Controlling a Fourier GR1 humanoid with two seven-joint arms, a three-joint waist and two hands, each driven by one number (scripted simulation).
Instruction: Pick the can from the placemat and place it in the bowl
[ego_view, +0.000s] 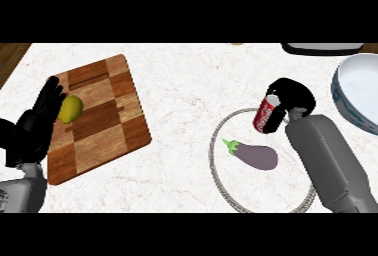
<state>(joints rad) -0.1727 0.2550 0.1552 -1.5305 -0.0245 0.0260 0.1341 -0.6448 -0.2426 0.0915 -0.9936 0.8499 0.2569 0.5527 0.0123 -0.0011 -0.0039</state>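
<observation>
Rightward, the bowl (353, 95) is being shown at the edge of the counter (184, 75), partly cut off by the frame. Its pale inner wall is being turned toward the view, and a blue-grey patterned outside is being seen along its lower rim. The round placemat (215, 150), white with a grey rim, is being occupied by an eggplant (256, 155) lying near its middle.

The can (266, 116) is being held over the placemat's upper edge. It is being tilted, with its silver top pointing up and toward the bowl. Whether its base is touching the mat cannot be told. It is being held apart from the bowl, with the right hand (294, 96) lying between the two. That hand's fingers are being curled over the can's top and right side and are being clamped on it.

The can's label is being seen as red with white marks, but no writing can be read.

At the left edge, the left hand (38, 120) is being rested open, fingers straight and up, over the side of a wooden cutting board (103, 120). A yellow-green fruit (71, 109) is lying on the board just beside those fingers. A dark object (321, 48) is being cut off by the top edge.
</observation>
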